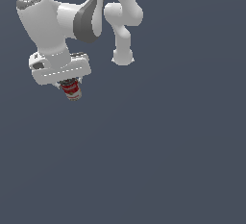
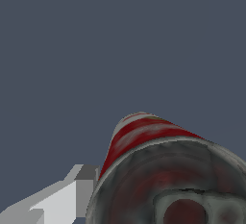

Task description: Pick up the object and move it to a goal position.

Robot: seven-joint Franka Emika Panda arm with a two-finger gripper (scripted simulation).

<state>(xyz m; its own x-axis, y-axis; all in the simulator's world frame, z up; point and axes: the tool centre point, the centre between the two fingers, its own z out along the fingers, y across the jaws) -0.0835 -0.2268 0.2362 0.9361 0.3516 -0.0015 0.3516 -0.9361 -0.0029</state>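
The object is a tiny can (image 1: 72,89) with a red label band and a pale silvery end. It hangs below the white gripper (image 1: 68,83) at the exterior view's upper left. The gripper is shut on the can, with its fingers mostly hidden behind it. In the wrist view the can (image 2: 144,136) fills the lower right of the frame close up, showing its red and white band and its dark top end. One grey-white finger (image 2: 79,189) lies against its side. The can is held up off the plain dark grey surface.
The white arm's links and elbow (image 1: 122,21) rise at the top middle of the exterior view. A uniform dark grey-blue surface (image 1: 158,160) fills everything else. No other objects or goal marker show.
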